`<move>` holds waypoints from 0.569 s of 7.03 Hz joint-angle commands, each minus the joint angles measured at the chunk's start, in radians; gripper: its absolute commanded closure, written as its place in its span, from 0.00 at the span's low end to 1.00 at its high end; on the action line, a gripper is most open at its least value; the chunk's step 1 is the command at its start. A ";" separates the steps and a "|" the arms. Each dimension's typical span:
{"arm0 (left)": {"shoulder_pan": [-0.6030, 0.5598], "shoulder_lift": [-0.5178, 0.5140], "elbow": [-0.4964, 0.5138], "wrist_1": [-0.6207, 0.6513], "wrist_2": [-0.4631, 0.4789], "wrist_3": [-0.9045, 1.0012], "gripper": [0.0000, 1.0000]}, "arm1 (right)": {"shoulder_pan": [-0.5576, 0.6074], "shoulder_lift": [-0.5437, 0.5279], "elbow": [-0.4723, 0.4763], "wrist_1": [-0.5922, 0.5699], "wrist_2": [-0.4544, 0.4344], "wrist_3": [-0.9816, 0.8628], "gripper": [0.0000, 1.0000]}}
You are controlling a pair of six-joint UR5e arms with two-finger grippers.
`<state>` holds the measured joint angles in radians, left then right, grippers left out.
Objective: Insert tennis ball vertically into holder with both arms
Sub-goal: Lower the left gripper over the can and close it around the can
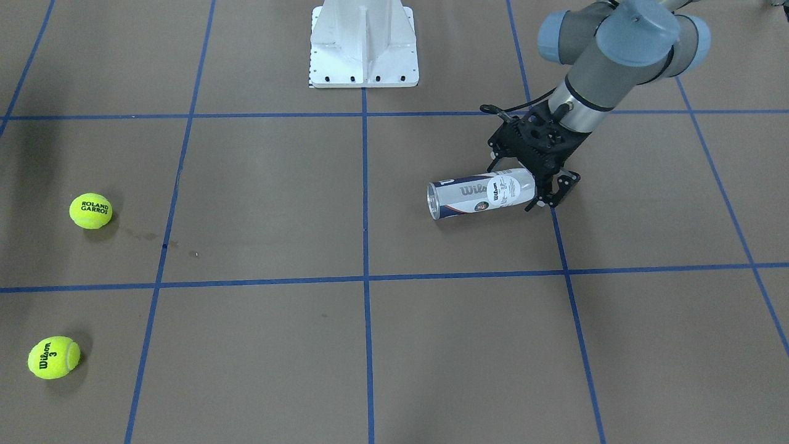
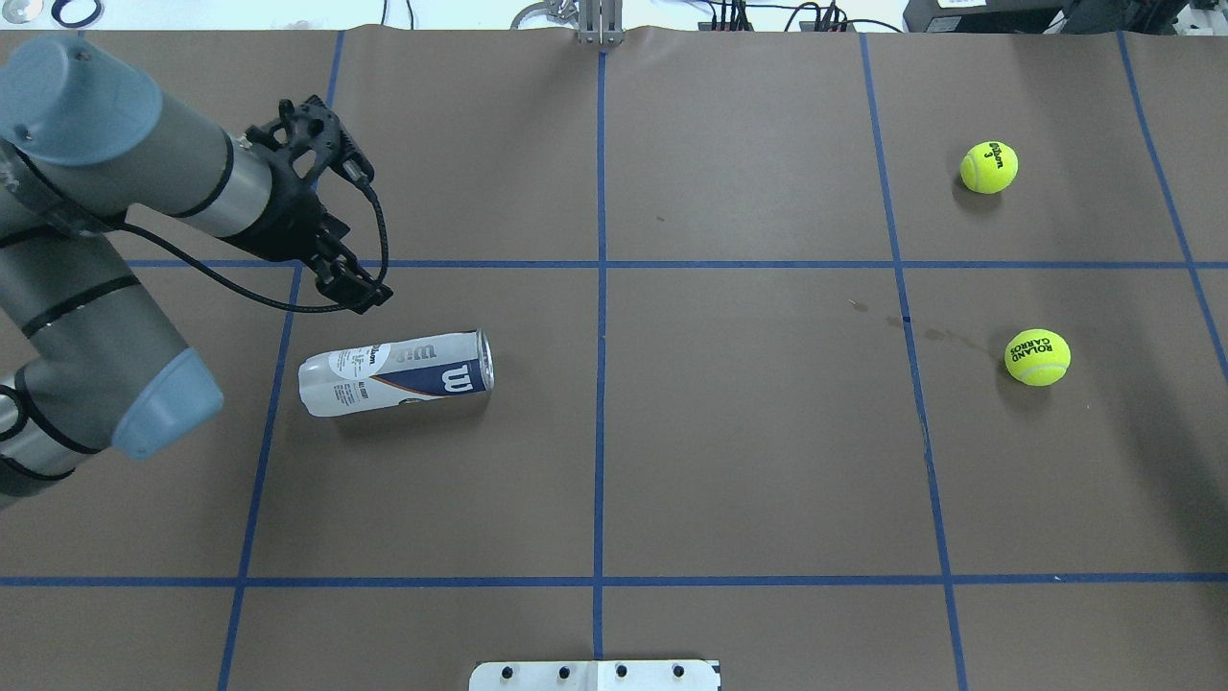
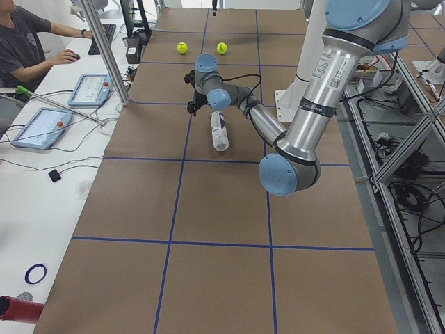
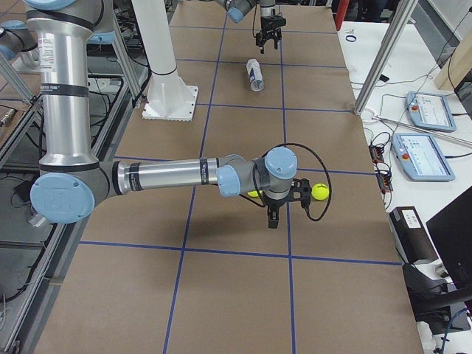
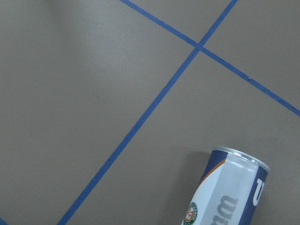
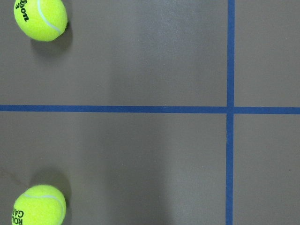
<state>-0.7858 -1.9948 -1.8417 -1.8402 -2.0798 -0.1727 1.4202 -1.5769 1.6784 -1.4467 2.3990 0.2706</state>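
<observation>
Place: robotics lab.
Signs: table (image 3: 222,202) gridded in blue tape, teach pendant (image 4: 430,110), operator (image 3: 24,42) at keyboard (image 3: 109,35), aluminium post (image 3: 106,49).

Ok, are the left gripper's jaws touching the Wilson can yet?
Apart. The overhead view shows a strip of bare brown table between the left gripper and the Wilson tennis-ball can, which lies on its side.

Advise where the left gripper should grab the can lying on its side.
Probably mid-body of the holder, left gripper coming down from above, jaws straddling its round wall. It lies on its side, silver rim toward the centre line, so the curved sides are the reachable opposing faces.
</observation>
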 commanded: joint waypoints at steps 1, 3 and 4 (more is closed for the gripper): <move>0.107 -0.045 0.004 0.007 0.145 -0.017 0.00 | -0.001 0.002 0.001 0.000 -0.001 0.002 0.00; 0.137 -0.050 0.016 0.010 0.145 -0.017 0.00 | -0.004 0.002 0.000 0.000 0.000 0.002 0.00; 0.143 -0.050 0.025 0.010 0.144 -0.017 0.01 | -0.004 0.002 0.000 0.000 -0.001 0.002 0.00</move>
<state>-0.6567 -2.0435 -1.8267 -1.8305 -1.9372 -0.1896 1.4167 -1.5755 1.6789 -1.4466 2.3987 0.2730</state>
